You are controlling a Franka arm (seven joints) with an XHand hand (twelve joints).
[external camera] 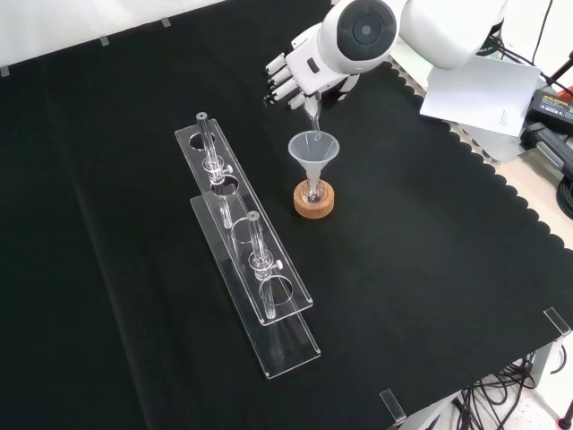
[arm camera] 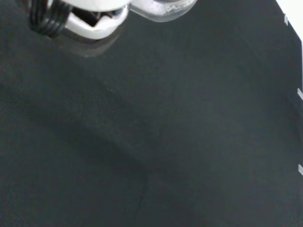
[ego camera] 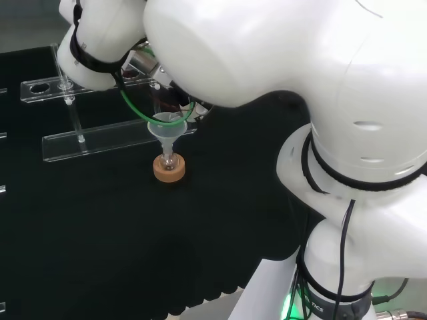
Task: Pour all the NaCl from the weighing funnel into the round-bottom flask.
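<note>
So in the front view the hand comes in from the top, partly tucked behind the arm's big white link with the round grey cap. Its fingers are curled, and it looks like it's pinching the weighing funnel, a small clear piece that hangs tilted with its narrow end pointing down. That tip sits right over the mouth of a clear plastic funnel, just above the rim; I can't tell if they're actually touching.

The plastic funnel stands upright with its stem down in the neck of the round-bottom flask. The flask is tiny and sits on a cork ring on the black cloth of the counter. Same stack in the head view: funnel on top, flask under it, cork ring at the bottom, with the arm's white links hanging over it and a green cable looping past.

To the left of the flask in the front view there's a long clear acrylic rack with a couple of glass tubes standing in it, near the cork ring but not touching.

The wrist view gives a blurry clear bit next to the hand, and something whitish seems to be in it, hard to say for sure.
</note>
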